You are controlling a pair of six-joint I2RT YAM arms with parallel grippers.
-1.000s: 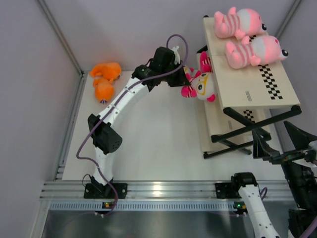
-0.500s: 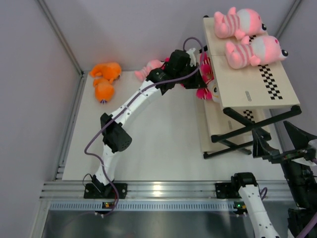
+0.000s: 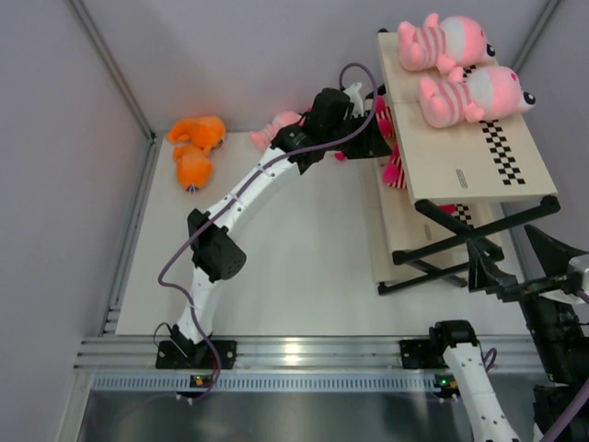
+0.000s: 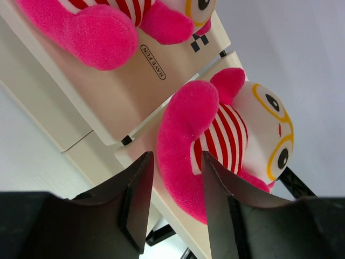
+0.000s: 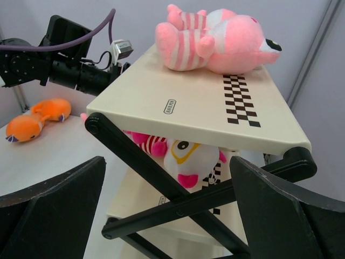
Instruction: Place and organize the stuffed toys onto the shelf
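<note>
My left gripper (image 3: 375, 145) reaches in under the shelf's top board (image 3: 460, 157). In the left wrist view its fingertips (image 4: 175, 159) stand apart around the side of a hot-pink toy with yellow glasses (image 4: 226, 140). That toy lies on a lower board, and bare board shows between it and the left finger. A second hot-pink toy (image 4: 102, 27) lies on another board (image 4: 118, 91). Two pale-pink striped toys (image 3: 446, 41) (image 3: 474, 92) lie on the top board. My right gripper (image 5: 167, 162) is open and empty, high in front of the shelf (image 5: 188, 102), facing a hot-pink toy (image 5: 188, 156).
Two orange toys (image 3: 198, 133) (image 3: 193, 168) lie at the back left of the table. A pale-pink toy (image 3: 276, 126) lies at the back behind my left arm. The shelf's black crossed frame (image 3: 460, 235) juts toward my right arm.
My left arm has moved the hot-pink toy rightward from the shelf's edge to under the top board. The toy now rests on a lower board. The right arm has not moved.
</note>
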